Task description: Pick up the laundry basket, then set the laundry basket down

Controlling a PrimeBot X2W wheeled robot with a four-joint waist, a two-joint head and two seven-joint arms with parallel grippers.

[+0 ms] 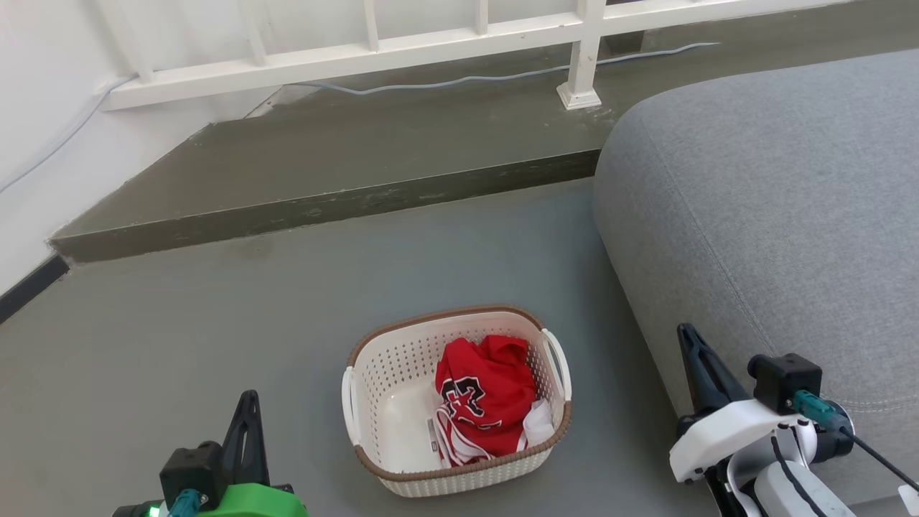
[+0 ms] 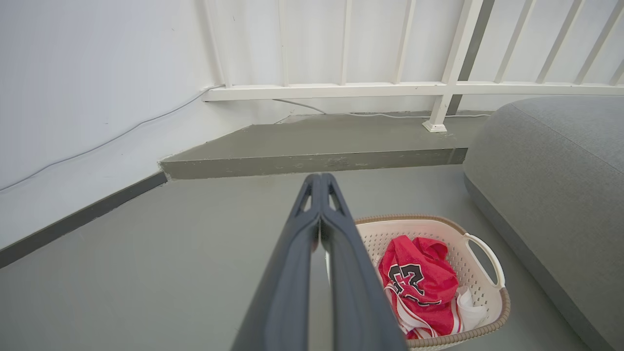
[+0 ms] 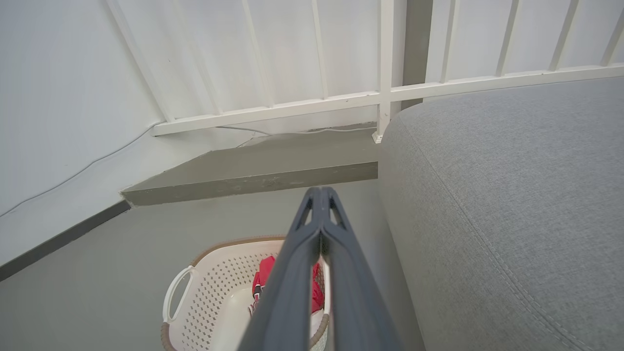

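Here, the basket [image 1: 391, 373] stands upright on the grey floor [image 1: 179, 345] in the lower middle of the head view, with neither gripper touching it. A red garment [image 1: 488, 388] with black and white lettering lies crumpled in its right half, and the white bottom is bare on the left. One white handle [image 1: 348, 406] shows on its left side and one [image 1: 558, 362] on its right. The left gripper [image 1: 249, 402] is at the lower left of that frame, well apart from the basket, fingers pointing up. The right gripper [image 1: 689, 337] is at the lower right, in front of the grey sofa [image 1: 775, 215], which fills the right side; a strip of floor separates sofa and basket. In the left wrist view the left gripper [image 2: 320, 183] has its fingers pressed together on nothing, with the basket [image 2: 468, 273] and garment [image 2: 419, 273] to their lower right. In the right wrist view the right gripper [image 3: 320, 192] is likewise closed and empty, and the basket [image 3: 214, 287] lies at the bottom, left of and partly behind the fingers, beside the sofa [image 3: 512, 195]. Across the top of the head view runs a raised step [image 1: 359, 158] carrying a white railing [image 1: 373, 47] and a pale cable [image 1: 467, 79]; a white wall [image 1: 43, 108] fills the upper left.
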